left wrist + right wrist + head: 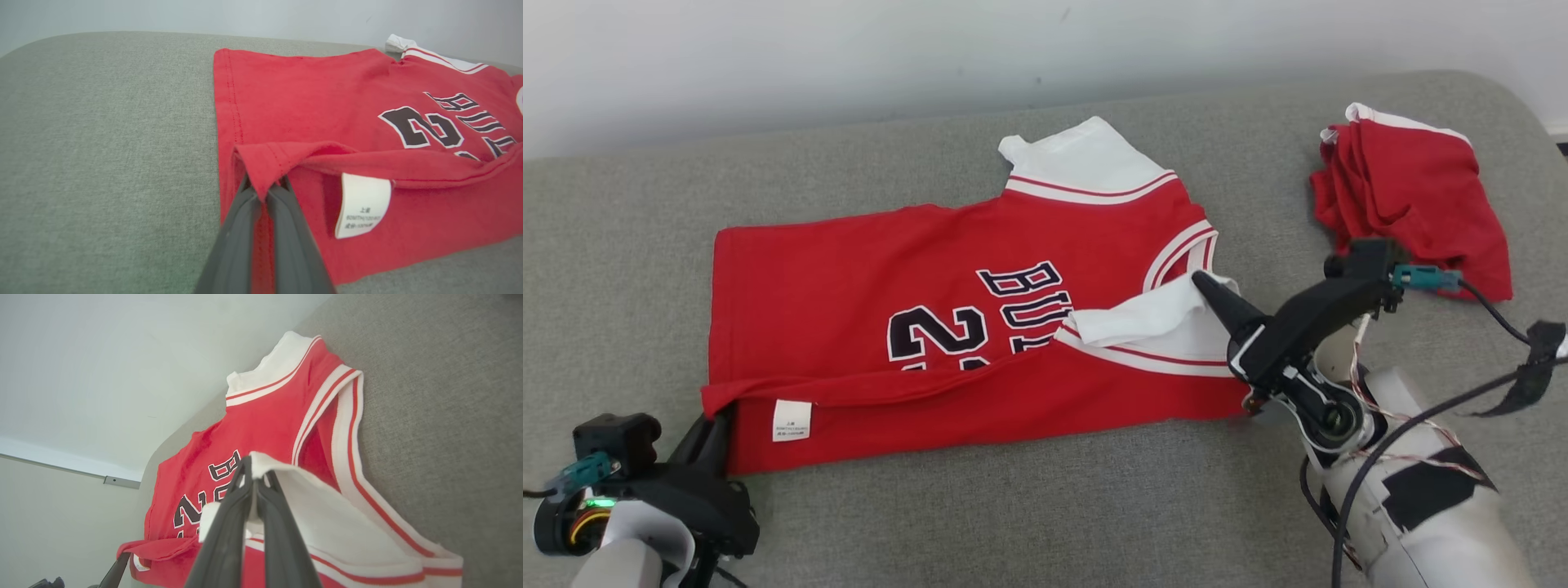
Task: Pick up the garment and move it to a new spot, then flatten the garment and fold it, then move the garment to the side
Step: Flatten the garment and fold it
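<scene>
On red knit jersey w/ white sleeves (849,310), black chest lettering (1021,282) is partly covered by the folded-over near edge & sleeve, so can't be read in full. Print on small white care label (361,204) too small to read. Tips of left gripper (717,420) buried under hem, 8 o'clock. Crumpled red cloth w/ white trim (1413,196), 2 o'clock: near corner behind wrist of right gripper (1205,284). Left wrist view cuts jersey off at 3 o'clock.
</scene>
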You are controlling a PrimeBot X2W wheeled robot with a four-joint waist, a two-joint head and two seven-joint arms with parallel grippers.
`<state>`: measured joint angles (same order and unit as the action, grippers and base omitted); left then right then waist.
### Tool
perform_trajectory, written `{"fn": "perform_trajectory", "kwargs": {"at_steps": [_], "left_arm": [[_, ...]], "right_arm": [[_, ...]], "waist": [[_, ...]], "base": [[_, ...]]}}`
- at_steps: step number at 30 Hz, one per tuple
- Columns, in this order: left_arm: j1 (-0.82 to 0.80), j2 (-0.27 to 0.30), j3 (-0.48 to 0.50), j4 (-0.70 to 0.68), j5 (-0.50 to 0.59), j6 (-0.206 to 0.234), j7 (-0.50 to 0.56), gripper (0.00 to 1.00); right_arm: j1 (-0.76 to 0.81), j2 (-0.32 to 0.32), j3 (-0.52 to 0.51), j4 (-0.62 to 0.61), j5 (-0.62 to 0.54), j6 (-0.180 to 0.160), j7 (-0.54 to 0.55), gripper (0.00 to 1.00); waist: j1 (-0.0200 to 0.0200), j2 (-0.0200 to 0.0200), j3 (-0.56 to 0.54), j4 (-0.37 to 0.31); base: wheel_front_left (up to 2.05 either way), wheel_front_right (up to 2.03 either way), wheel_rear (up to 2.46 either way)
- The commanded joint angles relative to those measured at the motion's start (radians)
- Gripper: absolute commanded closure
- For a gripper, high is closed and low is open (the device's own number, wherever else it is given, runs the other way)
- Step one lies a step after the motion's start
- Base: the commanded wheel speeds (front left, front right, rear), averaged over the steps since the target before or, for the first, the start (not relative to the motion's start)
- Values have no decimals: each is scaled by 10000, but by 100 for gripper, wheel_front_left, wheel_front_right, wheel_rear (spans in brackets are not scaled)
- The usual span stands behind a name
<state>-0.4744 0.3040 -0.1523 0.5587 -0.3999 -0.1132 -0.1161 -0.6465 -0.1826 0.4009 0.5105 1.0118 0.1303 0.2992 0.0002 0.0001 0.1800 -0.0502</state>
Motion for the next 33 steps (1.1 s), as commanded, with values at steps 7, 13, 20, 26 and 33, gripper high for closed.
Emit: {"fn": "perform_trajectory", "kwargs": {"at_steps": [7, 13, 20, 26, 33], "left_arm": [[-625, -91, -306, 649, -57, -69, -285, 100], [-984, -115, -495, 1196, 14, -86, -580, 0], [-677, -89, -519, 1371, 36, -11, -1019, 0], [-156, -105, -437, 1217, -112, 55, -1233, 0], [543, -245, -346, 852, -225, 252, -1374, 0]], "right_arm": [[-1258, 195, 581, 1544, -38, 8, -674, 100], [-1742, 256, 1162, 2297, 128, 8, -1369, 0], [-1452, -267, 1826, 2144, 456, 8, -2175, 0], [-958, -958, 2611, 1497, 336, 8, -2894, 0], [-205, -1803, 3552, 860, -307, 8, -3775, 0]], "waist": [[-2, -1, 347, 222], [-2, -1, 379, 312], [-2, -1, 59, 338], [-2, -1, -221, 377], [-2, -1, -498, 359]], "base": [[0, 0, 0], [0, 0, 0], [0, 0, 0], [0, 0, 0], [0, 0, 0]]}}
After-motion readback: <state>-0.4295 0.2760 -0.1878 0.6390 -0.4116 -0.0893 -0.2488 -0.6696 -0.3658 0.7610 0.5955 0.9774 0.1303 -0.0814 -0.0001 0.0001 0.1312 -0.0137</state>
